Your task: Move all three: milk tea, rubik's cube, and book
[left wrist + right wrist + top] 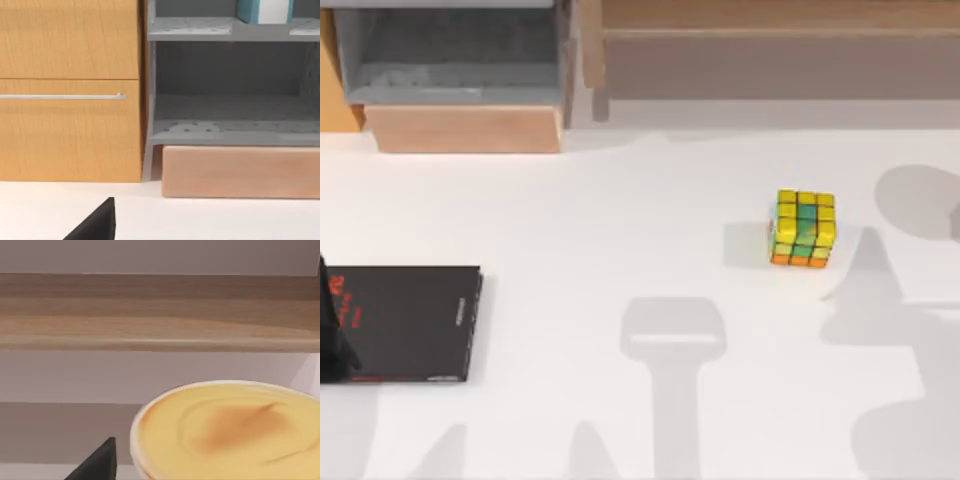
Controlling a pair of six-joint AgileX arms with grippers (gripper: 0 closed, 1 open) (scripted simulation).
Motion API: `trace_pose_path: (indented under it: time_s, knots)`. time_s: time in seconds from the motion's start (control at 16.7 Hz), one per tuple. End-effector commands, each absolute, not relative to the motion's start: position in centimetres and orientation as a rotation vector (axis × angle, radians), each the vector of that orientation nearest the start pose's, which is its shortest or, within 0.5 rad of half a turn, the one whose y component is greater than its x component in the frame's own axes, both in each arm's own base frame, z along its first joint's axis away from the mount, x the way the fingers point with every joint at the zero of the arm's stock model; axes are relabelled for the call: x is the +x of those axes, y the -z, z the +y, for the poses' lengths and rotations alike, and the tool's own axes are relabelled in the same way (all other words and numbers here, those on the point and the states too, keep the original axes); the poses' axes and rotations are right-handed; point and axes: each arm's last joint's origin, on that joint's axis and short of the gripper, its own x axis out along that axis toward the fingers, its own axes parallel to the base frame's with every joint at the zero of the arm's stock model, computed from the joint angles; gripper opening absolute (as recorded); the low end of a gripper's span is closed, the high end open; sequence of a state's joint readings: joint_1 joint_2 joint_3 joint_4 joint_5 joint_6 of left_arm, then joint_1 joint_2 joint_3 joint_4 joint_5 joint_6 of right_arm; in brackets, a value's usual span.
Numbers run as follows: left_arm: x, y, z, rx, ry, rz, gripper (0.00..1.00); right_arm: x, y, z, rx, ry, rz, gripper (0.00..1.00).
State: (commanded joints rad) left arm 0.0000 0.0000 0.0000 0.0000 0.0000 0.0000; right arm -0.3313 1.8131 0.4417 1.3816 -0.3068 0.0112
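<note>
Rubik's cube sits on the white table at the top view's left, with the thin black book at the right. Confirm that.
Not quite: the sides are swapped. The top view shows the rubik's cube on the white table at the right, and the thin black book at the left edge.

rubik's cube right, thin book left, apparently flat

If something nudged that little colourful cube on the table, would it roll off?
Probably not: the rubik's cube rests on a flat face on the white table, so it should slide, not roll. It looks rigid and small, likely light. Its glossy tiles may be slippery.
</note>
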Motion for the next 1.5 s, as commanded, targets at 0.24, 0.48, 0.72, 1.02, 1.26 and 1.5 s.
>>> trace_pose_path:
  time_s: [0.24, 0.48, 0.72, 1.02, 1.26, 1.5]
  knots:
    - [10.6, -16.0, -0.1, 0.000, 0.000, 0.000, 1.00, 28.2, -12.9, -8.4, -0.008, 0.000, -0.008, 1.00]
    - [10.6, -16.0, -0.1, 0.000, 0.000, 0.000, 1.00, 29.5, -14.3, -8.4, 0.016, -0.003, -0.033, 1.00]
    - [10.6, -16.0, -0.1, 0.000, 0.000, 0.000, 1.00, 33.8, -18.2, -7.8, 0.115, -0.024, -0.043, 1.00]
    - [10.6, -16.0, -0.1, 0.000, 0.000, 0.000, 1.00, 40.2, -23.8, -4.3, 0.302, -0.052, 0.124, 1.00]
    - [10.6, -16.0, -0.1, 0.000, 0.000, 0.000, 1.00, 43.4, -26.4, 0.8, 0.415, -0.048, 0.437, 1.00]
    - [10.6, -16.0, -0.1, 0.000, 0.000, 0.000, 1.00, 44.2, -25.9, 6.5, 0.419, -0.003, 0.851, 1.00]
